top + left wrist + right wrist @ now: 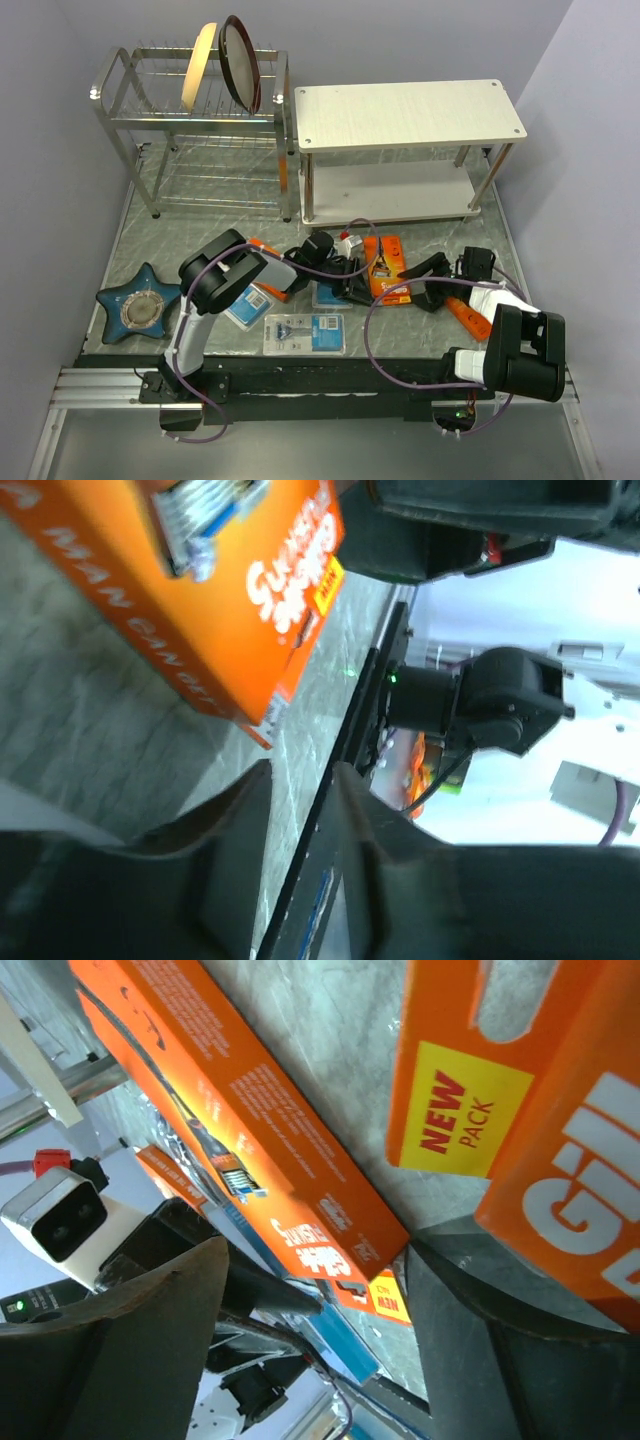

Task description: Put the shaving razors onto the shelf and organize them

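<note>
Top external view: the shelf (408,112) has no razor packs (385,265) yet. All lie mid-frame on the table (150,225). Left end effector (300,768) slightly apart, right end effector (315,1250) spread wide, both holding nothing.

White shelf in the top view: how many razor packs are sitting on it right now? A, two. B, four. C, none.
C: both boards of the white shelf show no packs on them, and the clear pack lies down on the table near the arms.
</note>
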